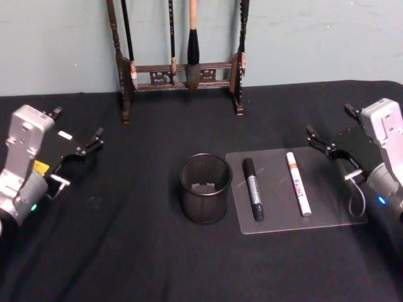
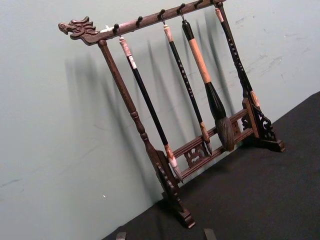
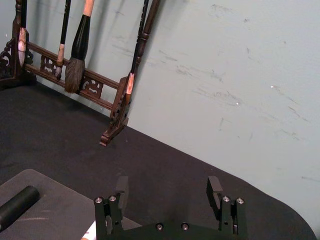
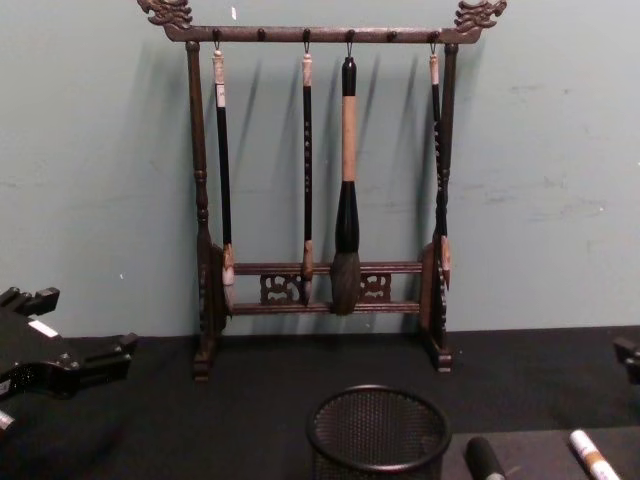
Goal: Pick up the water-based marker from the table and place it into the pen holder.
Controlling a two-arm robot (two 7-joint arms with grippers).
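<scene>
White marker point(image 1: 297, 184) and black marker point(image 1: 253, 189) lie flat at the mesh cup's point(image 1: 203, 202) 3 o'clock — handy for the spread right gripper point(image 1: 327, 123); left gripper point(image 1: 79, 126) idles spread at 9.

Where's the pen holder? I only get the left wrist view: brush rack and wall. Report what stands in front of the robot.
Observer: The pen holder stands upright mid-table, nearer the robot than the brush rack.
Operator: Now give me the markers.
Observer: A black marker and a white marker lie side by side, not touching, on a clear mat just right of the holder.
</scene>
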